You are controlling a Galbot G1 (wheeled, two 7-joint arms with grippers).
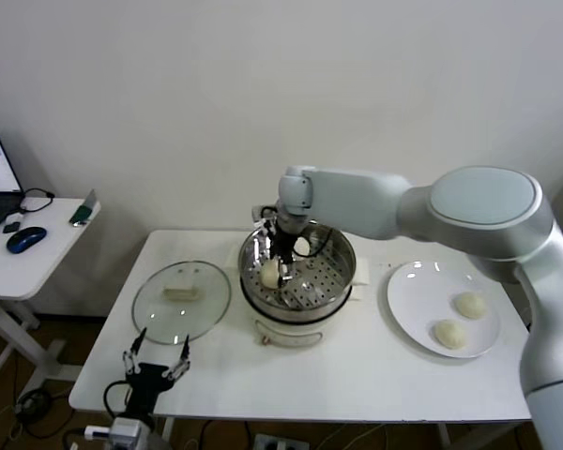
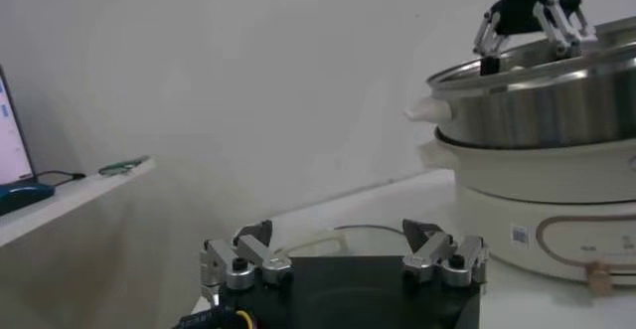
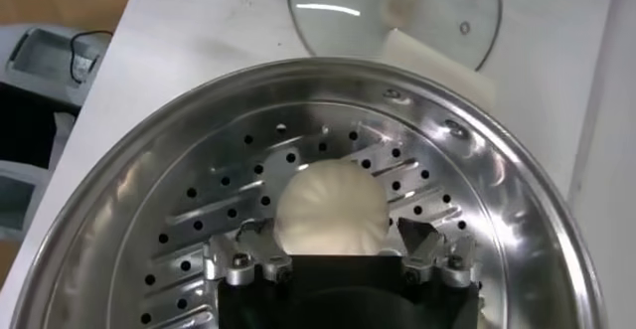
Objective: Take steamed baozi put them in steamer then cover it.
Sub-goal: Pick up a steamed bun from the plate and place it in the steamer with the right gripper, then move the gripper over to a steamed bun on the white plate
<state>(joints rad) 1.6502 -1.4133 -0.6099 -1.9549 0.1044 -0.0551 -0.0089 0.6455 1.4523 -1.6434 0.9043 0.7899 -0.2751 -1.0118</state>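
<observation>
**Two buns in, two plated**

Left gripper (image 1: 156,364) idles at table's (image 1: 357,375) near edge, jaws apart. Cover (image 1: 181,300) beside steamer (image 1: 300,278). My right gripper (image 3: 341,257), jaws apart, straddles a baozi (image 3: 330,205) on the tray; I'd lift straight up. Two on plate (image 1: 408,314). White wall behind.

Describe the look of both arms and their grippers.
The right arm has smooth, rounded pale grey-white shells with a large domed joint. Its right gripper is black with silver metal finger links. The left gripper matches: a black body, silver links, dark fingertips and small red and yellow wires near its base.
</observation>
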